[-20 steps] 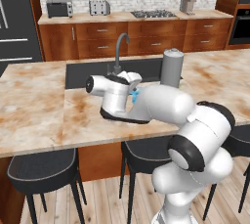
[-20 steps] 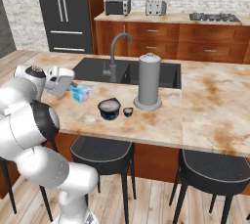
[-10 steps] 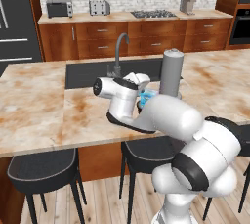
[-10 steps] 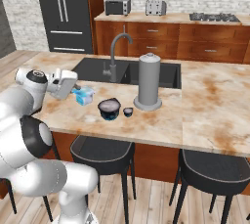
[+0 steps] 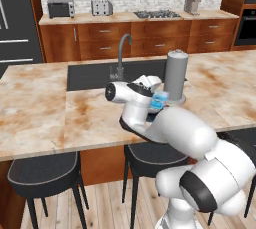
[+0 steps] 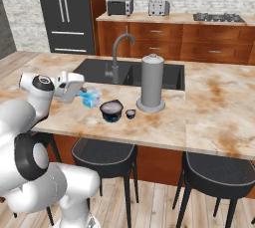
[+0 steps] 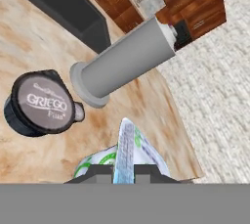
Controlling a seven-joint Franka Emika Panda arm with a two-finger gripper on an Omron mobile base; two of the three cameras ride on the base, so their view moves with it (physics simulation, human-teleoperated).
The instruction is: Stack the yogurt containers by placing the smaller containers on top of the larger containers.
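My gripper (image 6: 83, 93) is shut on the small light-blue yogurt cup (image 6: 91, 98), held just above the counter to the left of the dark navy tub (image 6: 111, 111). From the left base view the cup (image 5: 159, 100) shows at the hand, in front of the grey cylinder. The hand view has the cup (image 7: 126, 152) pinched between my fingertips (image 7: 100, 173). The navy tub (image 7: 41, 101), its greyish printed lid up, lies ahead, and the tiny dark cup (image 7: 78, 112) stands close beside it. That tiny cup (image 6: 130, 114) stands just right of the tub.
A tall grey cylinder (image 6: 152, 83) stands upright just behind and right of the tub. The sink (image 6: 124, 72) with its curved tap (image 6: 117, 55) is set into the counter behind. Bar stools (image 6: 102, 155) stand under the counter's near edge.
The arm has carried the light-blue cup to the right along the counter, closer to the navy tub. The tub, tiny cup and cylinder have not moved.
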